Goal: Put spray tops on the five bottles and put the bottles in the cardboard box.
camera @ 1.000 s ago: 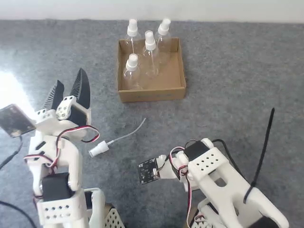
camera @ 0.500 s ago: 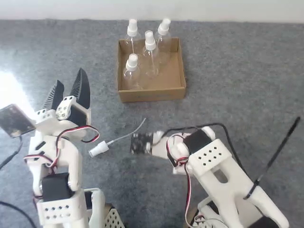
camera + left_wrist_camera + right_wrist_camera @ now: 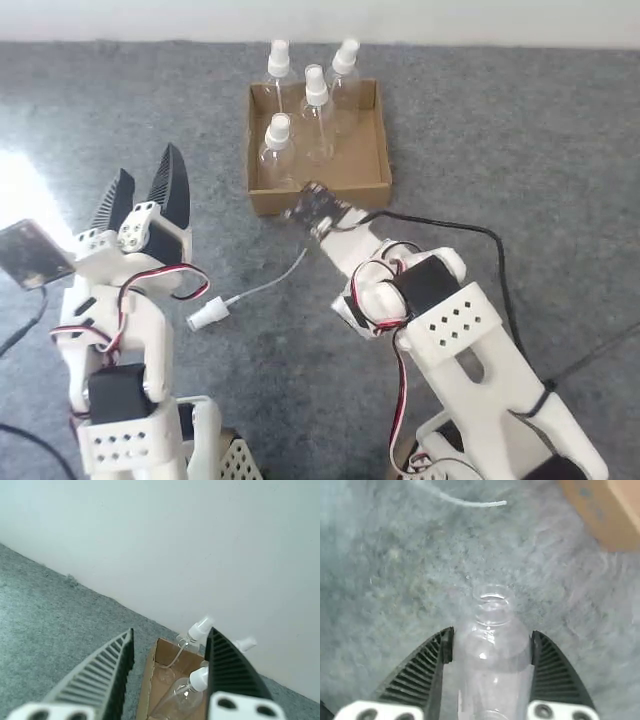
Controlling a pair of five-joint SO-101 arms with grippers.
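Right arm point(image 3: 420, 290) swung forward to the box point(image 3: 368, 190) — top point(image 3: 210, 316) lies loose nearby, left gripper point(image 3: 143, 192) spread, empty. Left wrist: capped bottles point(image 3: 192, 682) boxed. Right wrist: right gripper point(image 3: 491, 634) clamps uncapped bottle point(image 3: 492, 655) — likely light, slick, thin-walled; hold its body

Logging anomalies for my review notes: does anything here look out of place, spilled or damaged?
Nothing looks spilled or damaged. One spray top lies loose on its side on the table, and the bottle in the right jaws is uncapped; both fit a task midway.
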